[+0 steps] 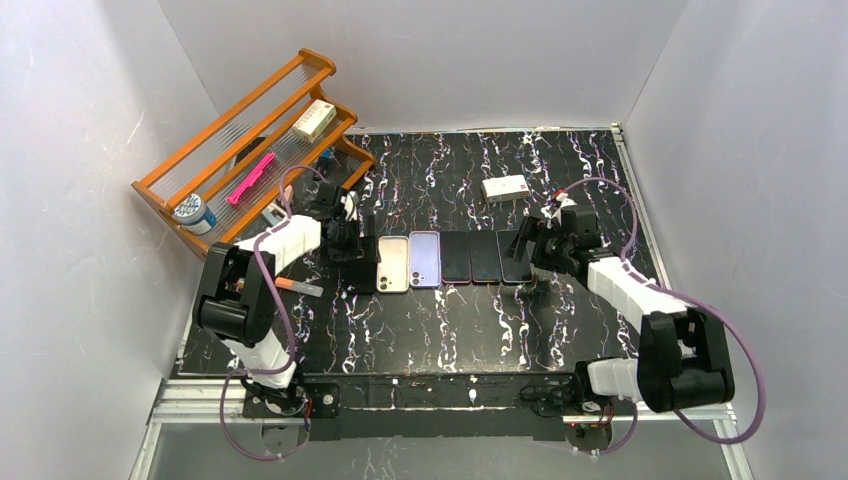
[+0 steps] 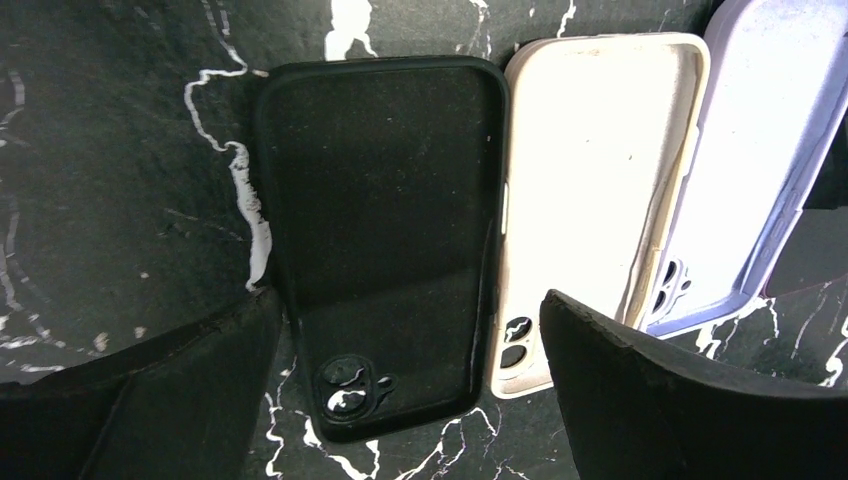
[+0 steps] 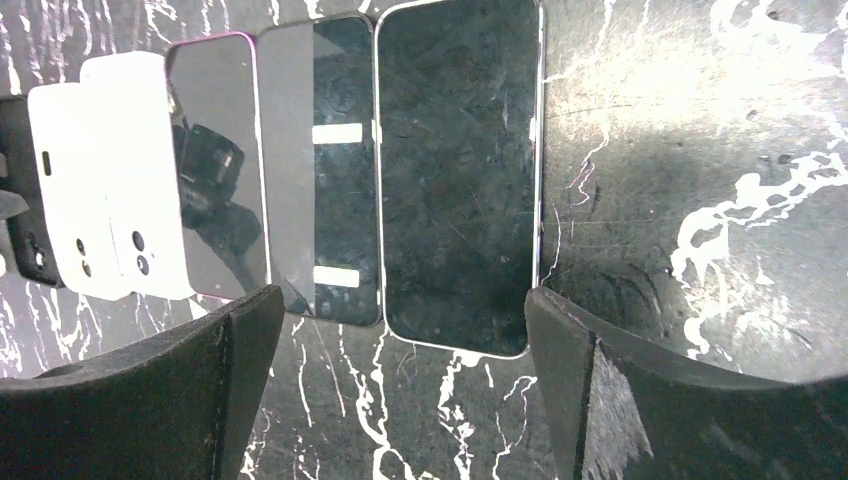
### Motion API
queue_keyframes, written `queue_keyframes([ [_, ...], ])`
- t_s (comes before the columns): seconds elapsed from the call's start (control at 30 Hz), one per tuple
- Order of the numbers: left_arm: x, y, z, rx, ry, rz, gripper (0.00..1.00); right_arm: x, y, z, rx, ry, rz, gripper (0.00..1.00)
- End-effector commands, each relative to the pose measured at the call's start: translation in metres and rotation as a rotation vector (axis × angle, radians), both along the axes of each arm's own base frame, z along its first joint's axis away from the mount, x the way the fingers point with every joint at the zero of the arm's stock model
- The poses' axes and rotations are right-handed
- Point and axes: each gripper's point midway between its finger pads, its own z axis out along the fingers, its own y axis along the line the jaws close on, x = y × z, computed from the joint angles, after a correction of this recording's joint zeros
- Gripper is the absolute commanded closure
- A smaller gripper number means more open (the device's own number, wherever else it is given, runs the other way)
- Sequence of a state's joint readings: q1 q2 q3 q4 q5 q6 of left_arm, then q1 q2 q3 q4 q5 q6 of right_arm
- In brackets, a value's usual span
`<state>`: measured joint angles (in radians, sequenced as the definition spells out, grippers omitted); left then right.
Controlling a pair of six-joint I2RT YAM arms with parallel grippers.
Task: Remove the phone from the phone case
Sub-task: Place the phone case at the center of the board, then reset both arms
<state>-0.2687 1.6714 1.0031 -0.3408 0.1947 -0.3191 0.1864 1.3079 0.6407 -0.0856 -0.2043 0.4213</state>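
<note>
Hovering with jaws spread wide, the left gripper (image 2: 408, 300) hangs over three empty, soft-looking cases (image 1: 393, 263): black case (image 2: 385, 200), cream case (image 2: 590, 180), lavender case (image 2: 770, 130); the right gripper (image 3: 405, 295), equally spread, over three screen-up phones (image 3: 330, 200) alongside. The rightmost phone (image 3: 460, 180), pale-rimmed, looks stiff, slick, fragile: likely best pinched at its long edges

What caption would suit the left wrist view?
Open left claw above empty black case, beside cream case and lilac case.
</note>
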Motion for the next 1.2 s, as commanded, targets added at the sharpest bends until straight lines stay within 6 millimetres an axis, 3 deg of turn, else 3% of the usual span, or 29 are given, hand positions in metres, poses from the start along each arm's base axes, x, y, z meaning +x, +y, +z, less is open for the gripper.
queue_keyframes([
  [0.0, 0.006, 0.015, 0.034, 0.062, -0.110, 0.042, 0.02, 0.008, -0.008, 0.043, -0.023, -0.109, -0.036, 0.01],
  [0.13, 0.009, 0.035, 0.080, 0.125, -0.258, 0.093, 0.02, 0.006, -0.021, 0.086, -0.054, -0.216, -0.088, 0.01],
  [0.33, -0.007, 0.076, 0.183, 0.161, -0.598, 0.275, 0.02, -0.013, -0.045, 0.162, -0.077, -0.415, -0.188, 0.01],
  [0.53, -0.054, 0.116, 0.277, 0.134, -0.928, 0.447, 0.02, -0.043, -0.070, 0.236, -0.078, -0.634, -0.294, 0.01],
  [0.67, -0.095, 0.144, 0.320, 0.125, -1.107, 0.544, 0.02, -0.065, -0.088, 0.267, -0.101, -0.773, -0.353, 0.01],
  [0.87, -0.134, 0.168, 0.333, 0.117, -1.227, 0.636, 0.02, -0.090, -0.114, 0.288, -0.167, -0.925, -0.446, 0.01],
  [1.17, -0.137, 0.171, 0.321, 0.087, -1.245, 0.675, 0.02, -0.101, -0.129, 0.288, -0.239, -0.988, -0.487, 0.01],
])
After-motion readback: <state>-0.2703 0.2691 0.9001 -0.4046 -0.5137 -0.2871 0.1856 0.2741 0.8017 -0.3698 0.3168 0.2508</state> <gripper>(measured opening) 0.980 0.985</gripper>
